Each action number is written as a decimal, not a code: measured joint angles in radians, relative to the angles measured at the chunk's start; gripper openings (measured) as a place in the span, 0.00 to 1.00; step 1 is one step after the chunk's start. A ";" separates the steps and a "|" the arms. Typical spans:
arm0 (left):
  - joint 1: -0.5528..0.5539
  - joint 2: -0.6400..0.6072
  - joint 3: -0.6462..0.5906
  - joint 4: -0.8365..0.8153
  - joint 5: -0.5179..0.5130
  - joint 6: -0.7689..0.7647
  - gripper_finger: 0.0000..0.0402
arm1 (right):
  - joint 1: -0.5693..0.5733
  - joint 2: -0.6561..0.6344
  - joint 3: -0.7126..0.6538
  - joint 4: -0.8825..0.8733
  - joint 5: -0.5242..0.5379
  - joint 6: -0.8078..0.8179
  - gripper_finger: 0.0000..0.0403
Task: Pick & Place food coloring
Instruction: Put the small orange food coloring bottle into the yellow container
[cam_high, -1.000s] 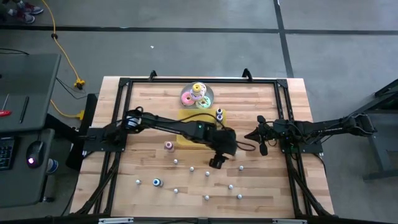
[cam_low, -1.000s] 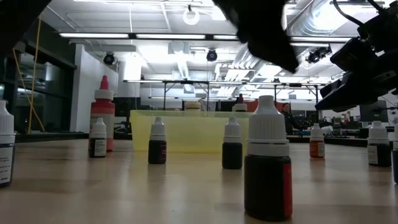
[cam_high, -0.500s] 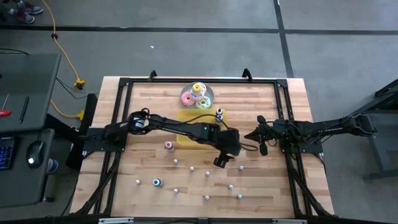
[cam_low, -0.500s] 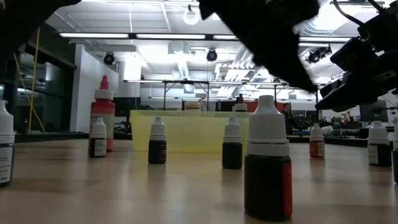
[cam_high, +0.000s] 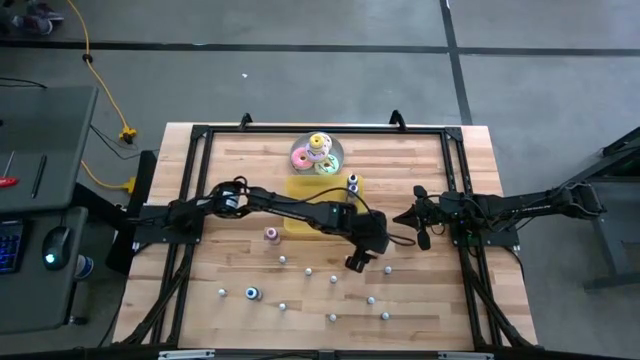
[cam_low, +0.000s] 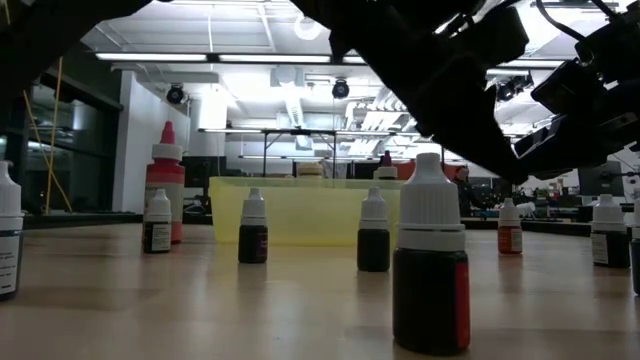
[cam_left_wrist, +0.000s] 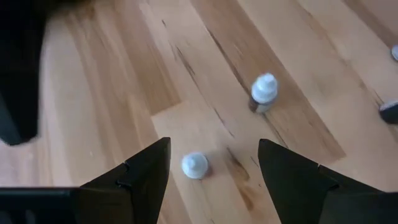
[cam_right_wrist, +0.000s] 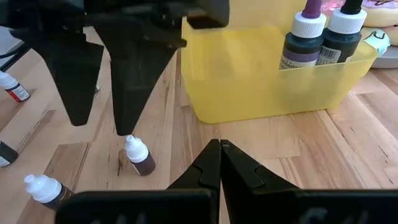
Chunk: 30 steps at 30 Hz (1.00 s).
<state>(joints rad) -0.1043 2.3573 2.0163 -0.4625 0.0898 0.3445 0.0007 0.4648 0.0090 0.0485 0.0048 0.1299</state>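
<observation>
- On the left part of the table (cam_high: 230, 190) we see a pink-bodied bottle (cam_high: 270, 234) near the yellow tray (cam_high: 300, 222), and a blue one (cam_high: 253, 293) nearer the front edge; more of the food coloring (cam_high: 308, 270) stands scattered over the front half of the table.
- The left arm reaches across the middle, and the left tool (cam_high: 355, 262) hangs over the table just in front of the tray. Its fingers (cam_left_wrist: 146, 177) stand well apart and hold nothing.
- In the left wrist view a white-capped bottle (cam_left_wrist: 195, 165) lies between the two fingers, slightly closer to one of them, and a second bottle (cam_left_wrist: 263, 93) stands farther ahead. The first bottle is upright, so its long axis points up toward the tool, and we look down on its cap.
- In the right wrist view the same bottle (cam_right_wrist: 139, 156) stands directly under the tips of the left tool, apart from them. We judge that the coming move is a straight descent and then a closing on the cap or the neck.
- In that same view, two bottles (cam_right_wrist: 324, 34) already stand in the tray, at its far corner.
- On the right, the right tool (cam_high: 421, 225) waits above the table near its right side, its fingers together and empty. The left arm is clearly the nearer one to this bottle.
</observation>
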 joint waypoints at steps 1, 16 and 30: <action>0.003 0.001 0.000 0.000 -0.002 0.000 0.59 | 0.000 0.000 0.000 -0.001 0.000 0.000 0.00; 0.040 0.007 -0.001 -0.004 0.084 -0.012 0.59 | 0.000 0.000 0.000 0.000 0.000 0.000 0.00; 0.039 0.038 0.001 0.033 0.076 0.017 0.59 | 0.000 0.000 0.000 0.000 0.000 0.000 0.00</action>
<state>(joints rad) -0.0654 2.3950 2.0177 -0.4296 0.1658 0.3614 0.0009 0.4652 0.0090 0.0486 0.0045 0.1299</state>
